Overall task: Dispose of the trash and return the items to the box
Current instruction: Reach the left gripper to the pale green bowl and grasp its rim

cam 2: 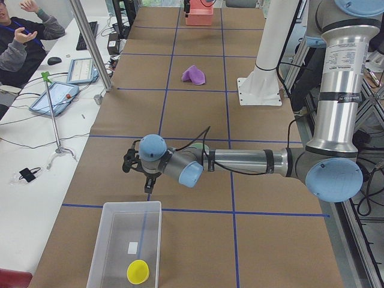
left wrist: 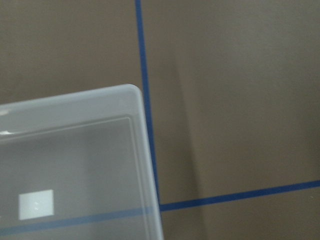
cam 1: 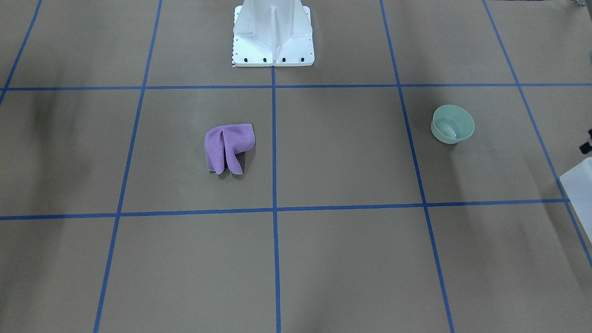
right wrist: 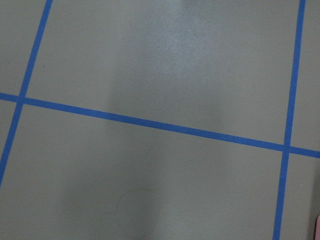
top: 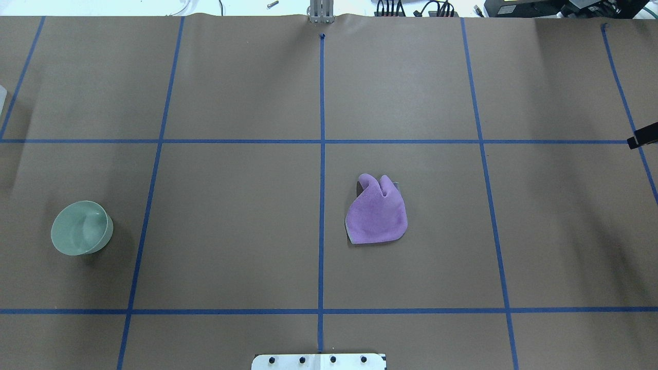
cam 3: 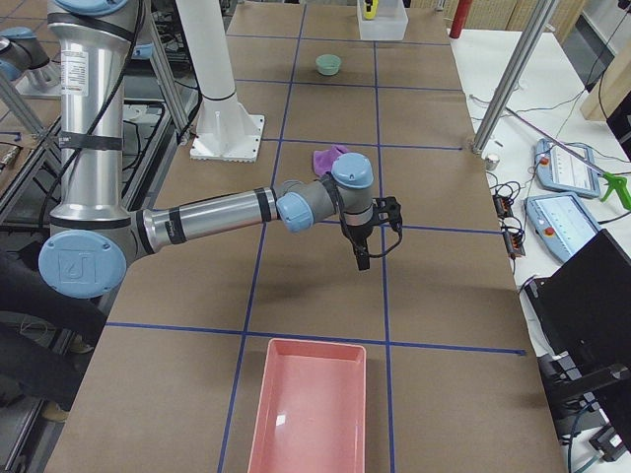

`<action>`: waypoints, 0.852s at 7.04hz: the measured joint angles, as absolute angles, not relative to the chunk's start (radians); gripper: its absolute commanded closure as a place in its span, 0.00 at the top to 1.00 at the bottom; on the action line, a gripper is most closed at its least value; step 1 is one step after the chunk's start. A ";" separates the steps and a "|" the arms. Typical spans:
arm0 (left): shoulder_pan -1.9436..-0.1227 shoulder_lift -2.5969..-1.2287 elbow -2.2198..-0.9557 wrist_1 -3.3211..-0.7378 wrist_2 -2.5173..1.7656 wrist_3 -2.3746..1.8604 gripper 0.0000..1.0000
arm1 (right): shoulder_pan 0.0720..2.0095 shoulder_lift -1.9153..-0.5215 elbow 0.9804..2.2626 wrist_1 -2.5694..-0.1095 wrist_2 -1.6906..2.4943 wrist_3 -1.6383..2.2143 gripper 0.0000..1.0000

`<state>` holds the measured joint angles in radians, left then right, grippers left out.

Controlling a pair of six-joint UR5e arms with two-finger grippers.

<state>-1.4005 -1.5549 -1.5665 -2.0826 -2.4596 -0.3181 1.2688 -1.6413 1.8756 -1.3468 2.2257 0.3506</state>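
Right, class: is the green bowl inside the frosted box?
No, the green bowl stands on the brown table paper, apart from the box.

your tablet (cam 2: 55,98) is lying on the white desk (cam 2: 30,204), left of frame; blue tape (top: 322,92) is crossing brown paper (top: 236,216).

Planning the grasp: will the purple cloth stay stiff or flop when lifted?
Likely floppy: the cloth lies crumpled, with soft folds doubled over, so it should drape from a pinch. Probably light, being thin and low on the table. A push would likely bunch it, not slide it; its surface looks fuzzy.
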 measured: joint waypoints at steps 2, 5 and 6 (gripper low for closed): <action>-1.266 -1.440 -1.632 -2.226 -2.460 -0.343 1.00 | 1.265 -1.641 1.875 -1.347 2.224 0.356 1.00; -1.087 -1.421 -1.634 -2.335 -2.455 -0.504 0.99 | 1.261 -1.641 1.875 -1.347 2.223 0.357 1.00; -1.032 -1.424 -1.625 -2.389 -2.451 -0.584 0.96 | 1.261 -1.641 1.874 -1.347 2.223 0.357 1.00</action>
<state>-1.0323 -1.4241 -1.6251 -2.3892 -2.4514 -0.5841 1.2611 -1.6414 1.8742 -1.3468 2.2227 0.3574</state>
